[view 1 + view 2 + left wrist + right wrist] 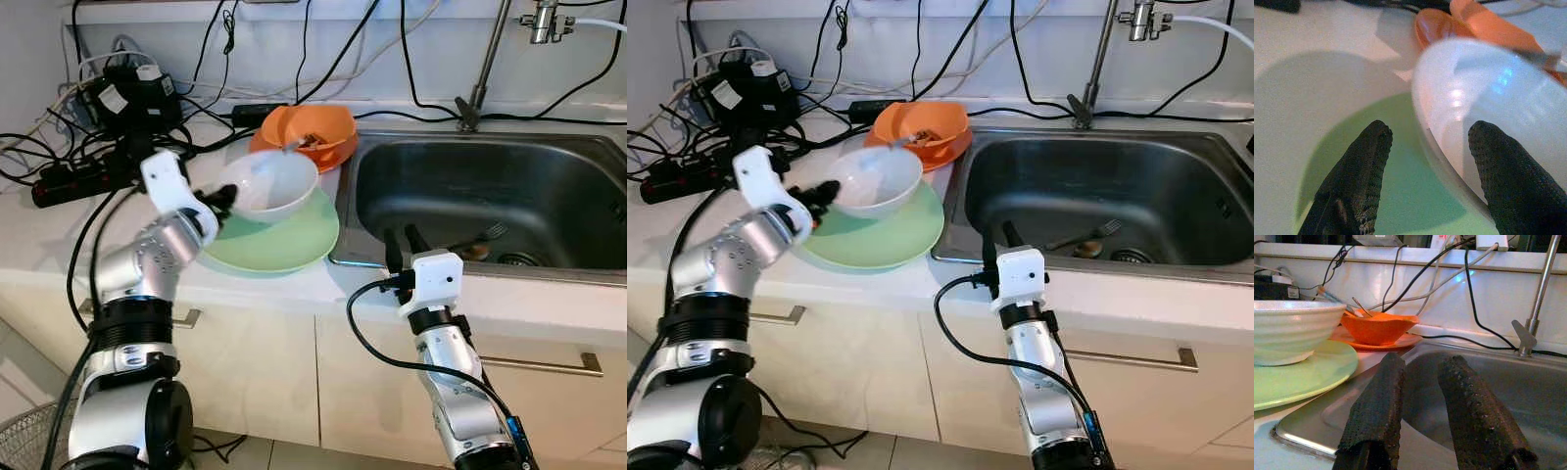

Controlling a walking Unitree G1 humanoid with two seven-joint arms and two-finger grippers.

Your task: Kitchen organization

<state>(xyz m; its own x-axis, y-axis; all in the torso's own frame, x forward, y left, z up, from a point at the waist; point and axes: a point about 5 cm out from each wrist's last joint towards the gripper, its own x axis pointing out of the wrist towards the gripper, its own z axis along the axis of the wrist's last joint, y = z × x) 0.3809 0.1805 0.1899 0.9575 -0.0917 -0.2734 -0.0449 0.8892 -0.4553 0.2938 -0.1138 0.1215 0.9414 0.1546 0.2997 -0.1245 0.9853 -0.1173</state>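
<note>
While the white bowl (268,184) sits on the green plate (284,243) at ten o'clock of the sink (549,157), the left gripper (223,203) straddles its rim with fingers parted, apparently poised to grasp it. Right gripper (402,245): released, empty, resting at the sink's near edge. Orange bowl (306,131) at twelve o'clock of the plate; fork (482,235) in the basin.

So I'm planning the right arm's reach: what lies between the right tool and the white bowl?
In the right wrist view, the round pale green plate under the white ribbed bowl and the steel sink's rim lie before the right tool.
</note>
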